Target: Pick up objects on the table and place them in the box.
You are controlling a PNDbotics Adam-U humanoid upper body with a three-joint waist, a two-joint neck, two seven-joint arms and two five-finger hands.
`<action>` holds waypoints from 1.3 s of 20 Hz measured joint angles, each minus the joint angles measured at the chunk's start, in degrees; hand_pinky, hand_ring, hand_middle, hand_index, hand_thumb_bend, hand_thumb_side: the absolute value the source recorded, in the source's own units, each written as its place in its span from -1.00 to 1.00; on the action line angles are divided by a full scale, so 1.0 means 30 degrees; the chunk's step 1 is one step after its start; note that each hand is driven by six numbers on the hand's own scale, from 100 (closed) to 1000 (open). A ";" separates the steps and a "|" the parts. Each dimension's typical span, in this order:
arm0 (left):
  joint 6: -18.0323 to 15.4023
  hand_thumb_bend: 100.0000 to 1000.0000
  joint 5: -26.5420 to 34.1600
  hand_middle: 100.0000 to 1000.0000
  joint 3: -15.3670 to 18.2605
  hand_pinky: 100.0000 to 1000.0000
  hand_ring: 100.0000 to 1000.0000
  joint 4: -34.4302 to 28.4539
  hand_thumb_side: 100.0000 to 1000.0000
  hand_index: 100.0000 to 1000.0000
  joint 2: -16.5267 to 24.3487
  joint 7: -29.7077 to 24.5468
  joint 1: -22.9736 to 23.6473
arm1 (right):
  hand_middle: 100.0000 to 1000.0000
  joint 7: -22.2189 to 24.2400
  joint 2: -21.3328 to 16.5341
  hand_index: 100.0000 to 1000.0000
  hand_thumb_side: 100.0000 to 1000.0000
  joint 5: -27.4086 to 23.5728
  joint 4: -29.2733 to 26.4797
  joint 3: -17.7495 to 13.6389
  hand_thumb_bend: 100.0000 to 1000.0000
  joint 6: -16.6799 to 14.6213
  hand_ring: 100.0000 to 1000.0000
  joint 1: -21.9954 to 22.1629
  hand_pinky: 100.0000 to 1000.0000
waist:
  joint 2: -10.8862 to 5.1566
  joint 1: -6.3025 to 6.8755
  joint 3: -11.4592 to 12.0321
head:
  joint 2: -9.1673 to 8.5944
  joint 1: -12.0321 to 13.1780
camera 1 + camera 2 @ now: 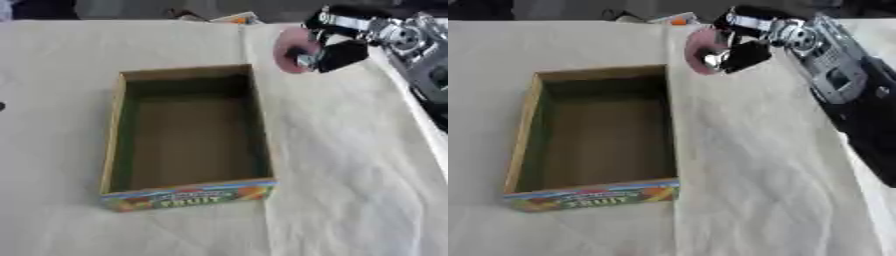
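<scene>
Right hand [741, 50]: fingers curled round a pink round thing [700, 50], up beyond the box's far right corner.
Pink thing: held at the hand's left side, above the cloth [763, 165].
Box [118, 125]: open, nothing inside, below-left of the hand, printed front facing near.
Left hand: out of view.

— Is there anything legible?
— One word only: "FRUIT", in pale letters on the colourful front panel of the box [188, 196], the wall farthest from the right hand's fingers [337, 54].
— And the rest of that panel?
— Smaller print above the word is unreadable.
</scene>
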 measured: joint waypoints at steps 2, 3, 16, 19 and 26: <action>0.0000 -1.00 0.0000 0.07 0.0000 -0.05 0.22 0.0000 0.76 0.09 0.0000 0.0009 0.0000 | -0.28 -0.0072 -0.0013 0.10 -0.14 -0.0273 -0.0951 0.0064 -1.00 0.0302 0.27 -0.0358 0.12 | -0.0076 -0.0027 0.0002 | 0.0011 0.0000; -0.0002 -1.00 0.0000 0.07 0.0000 -0.05 0.22 0.0000 0.75 0.09 0.0000 0.0015 0.0000 | -0.27 -0.0085 -0.0013 0.09 -0.14 -0.0351 -0.1373 0.0143 -1.00 0.0437 0.27 -0.0495 0.12 | -0.0105 -0.0040 0.0011 | 0.0014 -0.0003; -0.0567 -1.00 0.0502 0.06 -0.0048 -0.06 0.20 0.0000 0.73 0.08 0.0001 0.0336 -0.0247 | -0.25 0.0873 0.3652 0.11 -0.15 0.0914 -0.2680 0.1354 -1.00 0.1812 0.31 -0.1886 0.10 | -0.0299 0.0011 0.0349 | 0.0151 -0.0213; -0.0692 -1.00 0.0574 0.05 -0.0110 -0.08 0.17 0.0000 0.73 0.07 0.0001 0.0383 -0.0257 | -0.25 0.1226 0.4467 0.10 -0.15 0.1603 -0.2221 0.1716 -1.00 0.1723 0.32 -0.1435 0.11 | -0.0299 0.0015 0.0412 | 0.0152 -0.0243; -0.1363 -1.00 0.0988 0.03 -0.0131 -0.09 0.15 0.0000 0.72 0.07 -0.0004 0.0254 -0.0485 | -0.25 0.1891 0.6141 0.10 -0.16 0.3144 -0.0611 0.2513 -1.00 0.1159 0.32 -0.0638 0.10 | -0.0233 0.0042 0.0535 | 0.0158 -0.0367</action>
